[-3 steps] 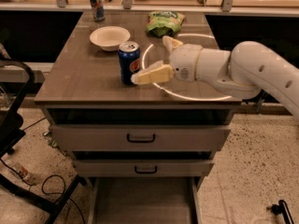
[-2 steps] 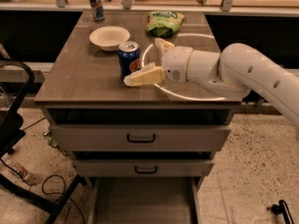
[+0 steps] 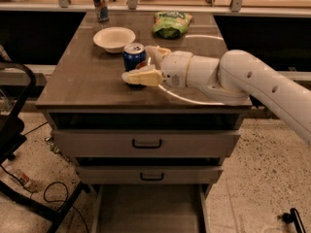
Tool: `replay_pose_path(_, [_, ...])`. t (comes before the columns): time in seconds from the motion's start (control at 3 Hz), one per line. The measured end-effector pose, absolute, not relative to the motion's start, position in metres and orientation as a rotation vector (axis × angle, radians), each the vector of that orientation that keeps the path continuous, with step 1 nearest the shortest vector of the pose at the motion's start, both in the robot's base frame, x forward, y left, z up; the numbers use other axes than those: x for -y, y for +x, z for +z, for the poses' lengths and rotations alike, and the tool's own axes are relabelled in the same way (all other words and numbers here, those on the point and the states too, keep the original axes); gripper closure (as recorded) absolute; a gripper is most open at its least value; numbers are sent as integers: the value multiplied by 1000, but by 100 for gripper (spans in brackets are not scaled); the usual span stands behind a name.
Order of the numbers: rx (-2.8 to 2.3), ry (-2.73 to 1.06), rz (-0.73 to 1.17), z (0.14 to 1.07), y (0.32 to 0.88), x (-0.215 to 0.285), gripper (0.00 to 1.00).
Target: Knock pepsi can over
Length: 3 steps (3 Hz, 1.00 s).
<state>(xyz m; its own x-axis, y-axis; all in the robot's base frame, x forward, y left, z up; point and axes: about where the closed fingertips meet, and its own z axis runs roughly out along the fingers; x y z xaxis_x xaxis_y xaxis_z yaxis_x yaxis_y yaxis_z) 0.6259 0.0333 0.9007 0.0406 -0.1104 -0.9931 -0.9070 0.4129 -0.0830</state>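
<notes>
The pepsi can, dark blue with a silver top, stands upright near the middle of the wooden table top. My gripper reaches in from the right on a white arm and is open at the can. One cream finger lies across the can's front lower part. The other finger sits just to the right of and behind the can. The can's lower half is hidden behind the front finger.
A white bowl sits just behind and left of the can. A green chip bag lies at the back. A slim blue-and-silver can stands at the back left edge. Drawers are below, and a black frame stands left.
My arm and gripper have moved left, bringing the fingers closer around the can. The can stays upright in about the same place.
</notes>
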Motion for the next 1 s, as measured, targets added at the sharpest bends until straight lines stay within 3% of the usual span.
replay_pose_path(0.67, [-1402,-990,800,902,625,-38,71])
replay_pose_path(1.0, [-1399,-994,803,902,624,-42,99])
